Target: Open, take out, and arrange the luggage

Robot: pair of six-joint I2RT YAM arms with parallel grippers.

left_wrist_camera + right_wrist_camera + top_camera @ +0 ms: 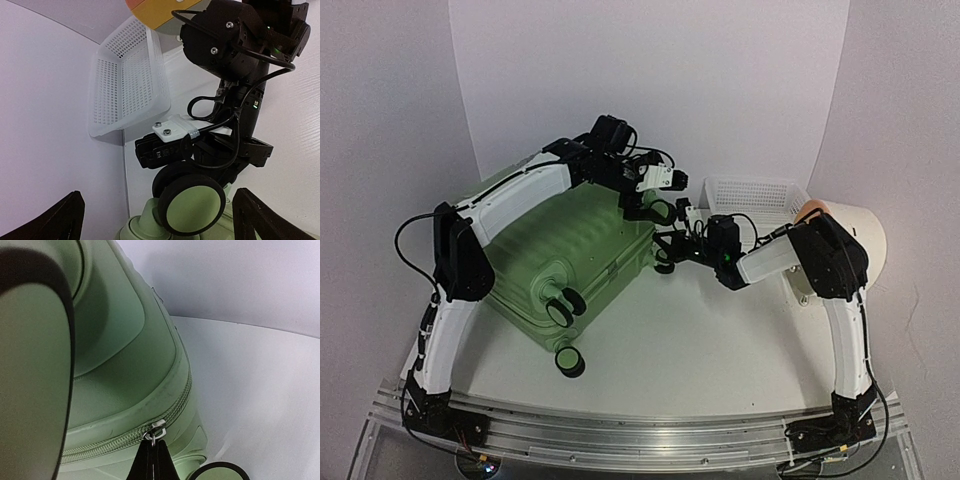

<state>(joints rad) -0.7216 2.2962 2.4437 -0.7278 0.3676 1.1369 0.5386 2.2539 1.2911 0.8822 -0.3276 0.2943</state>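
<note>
The light-green ribbed suitcase (570, 250) lies closed on the table, left of centre, its black wheels (560, 308) towards the front. My left gripper (655, 208) reaches over its far right corner and is open. In the left wrist view its fingers (60, 220) stand wide on either side of a green-hubbed wheel (192, 205) without touching it. My right gripper (670, 250) is at the suitcase's right edge. In the right wrist view its fingertips (152, 462) are shut on the metal zipper pull (159, 429) at the shell's (125, 370) corner. The zipper (110, 442) looks closed.
A white plastic mesh basket (750, 197) stands at the back right; it also shows in the left wrist view (125, 80). A cream cylinder with an orange face (850, 235) lies right of it. A white backdrop curves behind. The right arm's wrist (240, 45) is close to my left gripper.
</note>
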